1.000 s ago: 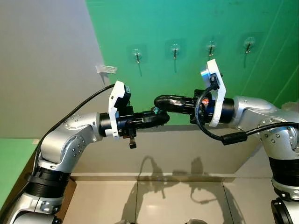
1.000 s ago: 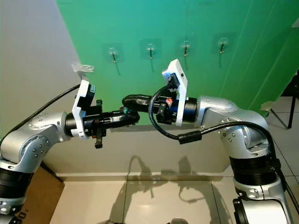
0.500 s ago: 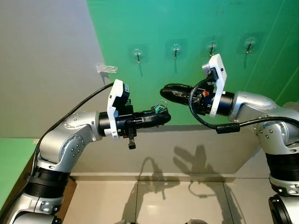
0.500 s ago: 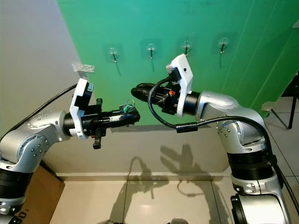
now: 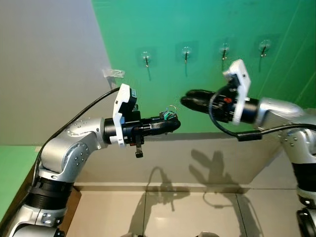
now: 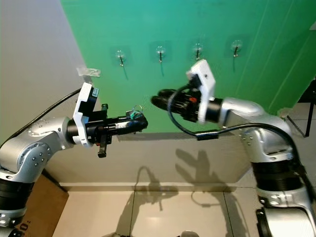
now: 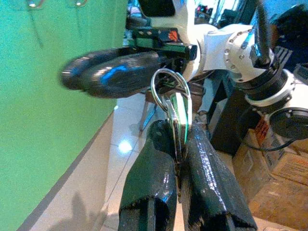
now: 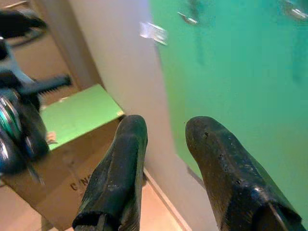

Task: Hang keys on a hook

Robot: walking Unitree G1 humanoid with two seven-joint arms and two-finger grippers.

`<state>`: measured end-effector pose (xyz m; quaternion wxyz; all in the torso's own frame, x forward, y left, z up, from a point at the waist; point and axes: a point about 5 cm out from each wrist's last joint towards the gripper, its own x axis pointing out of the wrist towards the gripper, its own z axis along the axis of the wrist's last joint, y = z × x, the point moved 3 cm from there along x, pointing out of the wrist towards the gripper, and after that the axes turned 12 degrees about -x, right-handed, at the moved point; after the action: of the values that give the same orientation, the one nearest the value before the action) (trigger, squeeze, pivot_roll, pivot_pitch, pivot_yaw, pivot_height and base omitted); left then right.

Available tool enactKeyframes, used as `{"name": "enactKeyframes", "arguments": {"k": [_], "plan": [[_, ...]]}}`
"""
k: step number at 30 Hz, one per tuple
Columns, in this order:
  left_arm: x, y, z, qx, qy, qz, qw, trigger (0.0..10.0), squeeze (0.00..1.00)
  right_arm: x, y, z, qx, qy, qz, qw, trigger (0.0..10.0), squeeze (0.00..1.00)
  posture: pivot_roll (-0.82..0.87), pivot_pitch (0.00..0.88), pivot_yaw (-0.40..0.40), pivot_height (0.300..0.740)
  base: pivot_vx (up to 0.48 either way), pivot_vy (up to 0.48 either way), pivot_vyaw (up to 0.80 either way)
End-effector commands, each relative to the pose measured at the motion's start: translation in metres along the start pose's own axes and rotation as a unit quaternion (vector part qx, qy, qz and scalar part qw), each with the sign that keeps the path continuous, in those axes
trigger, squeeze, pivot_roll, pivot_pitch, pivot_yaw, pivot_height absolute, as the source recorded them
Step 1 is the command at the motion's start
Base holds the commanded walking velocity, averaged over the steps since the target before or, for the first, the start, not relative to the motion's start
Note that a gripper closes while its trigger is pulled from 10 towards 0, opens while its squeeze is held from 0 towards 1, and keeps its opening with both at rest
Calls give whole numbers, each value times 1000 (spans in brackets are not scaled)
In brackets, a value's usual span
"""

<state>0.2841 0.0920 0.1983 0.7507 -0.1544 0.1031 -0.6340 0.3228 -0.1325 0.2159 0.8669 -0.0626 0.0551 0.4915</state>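
We've got the keys [image 7: 175, 113] clenched in our left hand [image 5: 170, 124], ring poking up, below the row of hooks [image 5: 186, 52] on the green wall [image 5: 207, 19]; right hand [image 5: 190, 101] nearby with fingers parted, holding nothing; hanging's not done yet; no readable labels that we can see.
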Motion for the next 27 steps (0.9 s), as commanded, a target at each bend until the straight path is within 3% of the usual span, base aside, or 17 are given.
{"name": "enactKeyframes", "arguments": {"k": [1, 13, 16, 19, 22, 27], "plan": [[-4, 3, 6, 13, -1, 10, 1000, 0, 0, -2, 0, 2, 3, -3, 5, 1000, 10000, 0, -254, 27, 110, 740, 0, 0, 0], [-7, 9, 6, 21, 3, 26, 999, 0, 0, -9, 20, 23, 47, -58, 70, 995, 10000, 0, -255, 27, 114, 740, 0, 0, 0], [-6, 10, 4, 20, 7, 25, 999, 0, 0, -7, 30, 31, 51, -70, 98, 991, 8863, 0, -258, 27, 117, 740, 0, 0, 0], [-3, 10, 2, 19, 11, 19, 1000, 0, 0, -5, 37, 34, 51, -72, 118, 989, 8549, 0, -259, 26, 117, 740, 0, 0, 0], [-1, 10, 1, 19, 13, 16, 1000, 0, 0, -5, 42, 34, 53, -71, 131, 987, 8627, 0, -259, 26, 117, 740, 0, 0, 0], [-1, 11, 2, 21, 14, 15, 1000, 0, 0, -2, 53, 32, 53, -58, 152, 985, 9961, 0, -261, 25, 116, 740, 0, 0, 0]]}}
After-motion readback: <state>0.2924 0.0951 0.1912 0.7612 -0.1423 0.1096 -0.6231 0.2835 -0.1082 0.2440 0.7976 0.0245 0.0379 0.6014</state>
